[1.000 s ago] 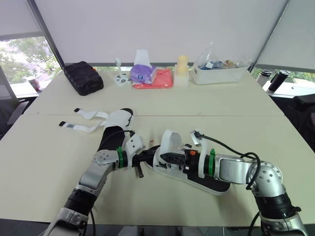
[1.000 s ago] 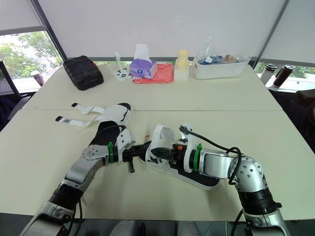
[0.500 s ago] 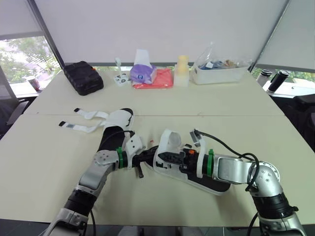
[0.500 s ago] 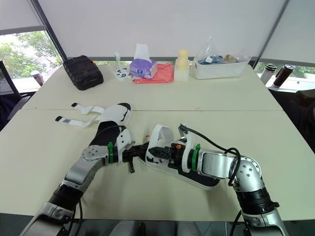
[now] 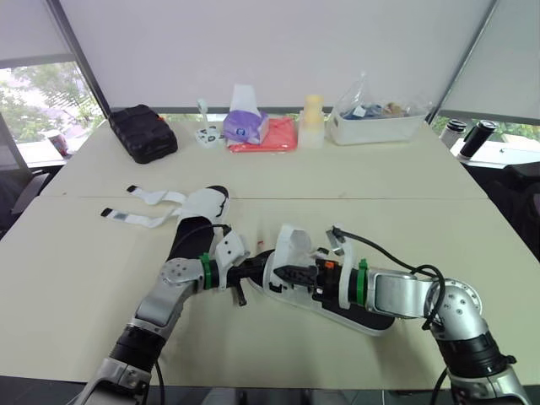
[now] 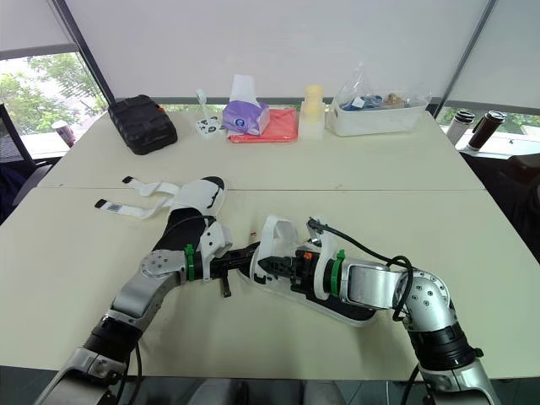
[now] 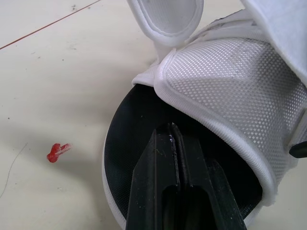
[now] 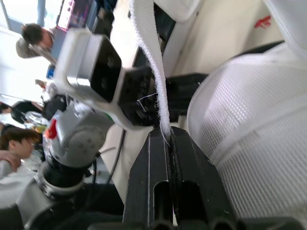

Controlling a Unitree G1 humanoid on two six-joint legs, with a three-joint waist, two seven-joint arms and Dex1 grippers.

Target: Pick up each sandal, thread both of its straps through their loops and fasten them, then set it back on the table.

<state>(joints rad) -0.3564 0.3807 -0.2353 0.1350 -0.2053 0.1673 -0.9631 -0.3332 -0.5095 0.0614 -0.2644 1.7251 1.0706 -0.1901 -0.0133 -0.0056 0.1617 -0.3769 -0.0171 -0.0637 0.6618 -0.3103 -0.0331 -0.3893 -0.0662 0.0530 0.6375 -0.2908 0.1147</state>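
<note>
A white sandal with a black insole (image 5: pixel 275 283) lies on the table's near middle. Its white strap (image 8: pixel 154 72) rises from between the fingers of my right gripper (image 5: pixel 293 272), which is shut on it above the toe part. My left gripper (image 5: pixel 253 272) is shut, its fingertips (image 7: pixel 173 139) lying over the insole at the sandal's toe end, beside the white mesh upper (image 7: pixel 230 86). A second sandal (image 5: pixel 202 207) lies further back on the left, with both straps (image 5: pixel 139 218) spread loose on the table.
Along the far edge stand a black pouch (image 5: pixel 143 132), a purple tissue pack (image 5: pixel 245 126), a red cloth (image 5: pixel 274 135), a pale yellow container (image 5: pixel 312 121) and a clear bin (image 5: pixel 375 122). Two dark bottles (image 5: pixel 477 139) stand beyond the right edge. A small red scrap (image 7: pixel 57 152) lies by the toe.
My right gripper has stayed in place with the strap held in it. The left arm and both sandals stay where they were.
</note>
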